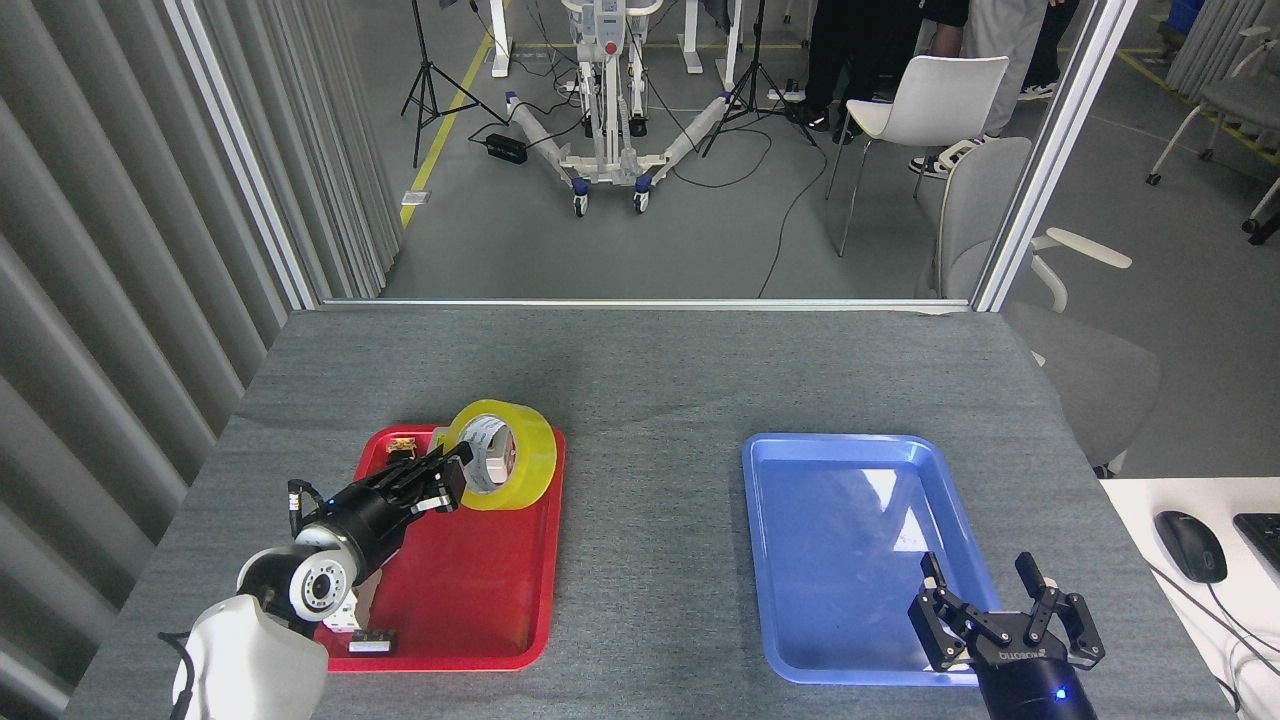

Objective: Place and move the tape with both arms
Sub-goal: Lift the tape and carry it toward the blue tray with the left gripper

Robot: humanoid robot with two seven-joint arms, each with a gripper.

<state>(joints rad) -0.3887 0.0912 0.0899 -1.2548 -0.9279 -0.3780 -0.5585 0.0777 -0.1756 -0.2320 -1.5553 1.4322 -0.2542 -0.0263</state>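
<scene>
The tape point(512, 455), a wide translucent yellow roll with a white printed core, hangs tilted above the far end of the red tray point(470, 600). My left gripper point(458, 478) is shut on the roll's near rim, one finger inside the core. Its black wrist with a blue light slants up from the lower left. My right gripper point(982, 582) stands open with nothing between its fingers, over the near right corner of the blue tray point(800, 540), far from the tape.
The red tray also holds a small yellow-and-black part point(402, 444) at its far left corner and a white block point(345, 610) near its front left. The blue tray holds nothing. A mouse point(1190, 545) lies on a white desk at the right.
</scene>
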